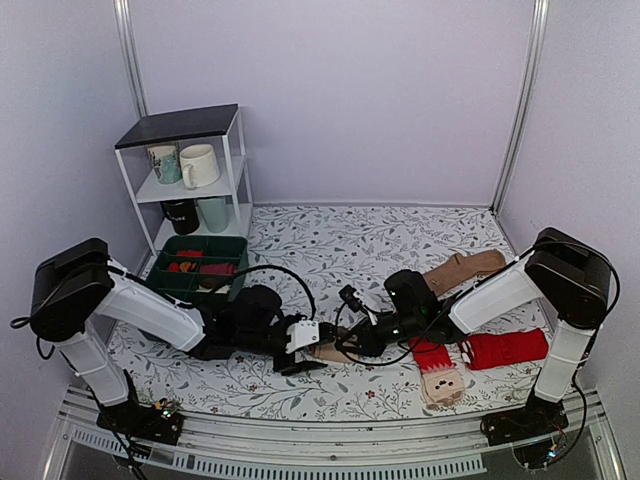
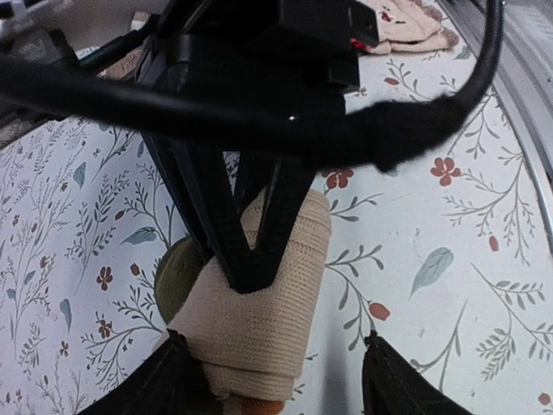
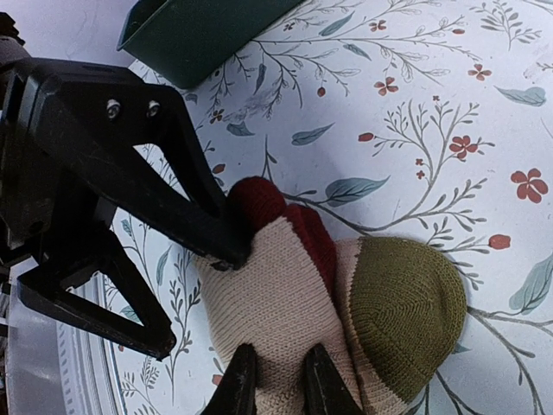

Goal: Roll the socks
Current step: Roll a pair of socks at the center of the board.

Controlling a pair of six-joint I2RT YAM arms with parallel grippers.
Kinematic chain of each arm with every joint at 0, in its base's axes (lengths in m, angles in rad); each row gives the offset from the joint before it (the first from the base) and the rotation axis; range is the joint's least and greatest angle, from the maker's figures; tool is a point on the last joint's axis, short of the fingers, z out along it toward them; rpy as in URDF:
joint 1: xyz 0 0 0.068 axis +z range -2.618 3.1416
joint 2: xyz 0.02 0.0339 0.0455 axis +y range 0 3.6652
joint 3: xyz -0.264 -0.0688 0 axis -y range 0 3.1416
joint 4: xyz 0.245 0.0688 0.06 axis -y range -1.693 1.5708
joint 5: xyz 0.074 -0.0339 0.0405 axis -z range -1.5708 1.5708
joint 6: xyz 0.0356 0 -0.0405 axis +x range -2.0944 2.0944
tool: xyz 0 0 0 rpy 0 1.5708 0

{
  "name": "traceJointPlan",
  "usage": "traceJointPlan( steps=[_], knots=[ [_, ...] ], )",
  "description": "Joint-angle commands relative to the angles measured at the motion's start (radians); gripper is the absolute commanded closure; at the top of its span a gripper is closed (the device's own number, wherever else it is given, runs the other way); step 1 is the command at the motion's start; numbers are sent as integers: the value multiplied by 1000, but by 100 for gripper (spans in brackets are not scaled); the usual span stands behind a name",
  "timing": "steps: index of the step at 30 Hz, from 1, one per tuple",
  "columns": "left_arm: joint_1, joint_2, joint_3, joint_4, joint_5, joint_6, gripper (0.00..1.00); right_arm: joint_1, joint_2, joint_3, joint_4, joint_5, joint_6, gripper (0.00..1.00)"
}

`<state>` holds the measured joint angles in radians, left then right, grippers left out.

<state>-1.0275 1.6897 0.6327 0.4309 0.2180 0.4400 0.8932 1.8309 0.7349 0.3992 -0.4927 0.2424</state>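
The socks [image 3: 276,303] lie as a tan knitted roll on the flowered cloth, with a maroon toe [image 3: 259,203] and an olive heel [image 3: 402,311] sticking out. In the top view the roll [image 1: 326,351] sits between the two grippers at the near middle. My right gripper [image 3: 278,380] is shut on a fold of the tan fabric; from the left wrist it shows as a black V pressed into the roll [image 2: 259,320]. My left gripper [image 2: 276,385] is open and straddles the roll's end. One of its fingers [image 3: 226,246] touches the roll by the toe; the other stands apart.
A green divided bin [image 1: 200,265] stands at the left, behind my left arm, with a white shelf of mugs [image 1: 190,170] further back. Brown socks [image 1: 465,268] lie at the back right. Red socks [image 1: 505,348] with a beige face end [image 1: 442,385] lie at the near right.
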Motion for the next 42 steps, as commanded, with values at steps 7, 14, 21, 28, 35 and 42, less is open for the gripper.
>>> traceJointPlan(
  steps=[7, 14, 21, 28, 35, 42],
  knots=[
    [-15, 39, 40, 11, -36, 36, 30, 13, 97, -66, -311, 20, -13, 86],
    [5, 85, 51, 21, -32, 27, 26, 12, 99, -63, -306, 15, -11, 86],
    [18, 119, 60, 35, -10, 18, 27, 12, 100, -67, -308, 8, -11, 86],
    [31, 146, 68, 12, 31, 7, 36, 12, 104, -68, -307, 1, -11, 86],
    [34, 173, 74, 11, 28, -6, 29, 13, 110, -67, -306, -10, -13, 86],
    [38, 209, 101, -24, 46, -3, 29, 13, 108, -66, -310, -15, -15, 86]
  ],
)
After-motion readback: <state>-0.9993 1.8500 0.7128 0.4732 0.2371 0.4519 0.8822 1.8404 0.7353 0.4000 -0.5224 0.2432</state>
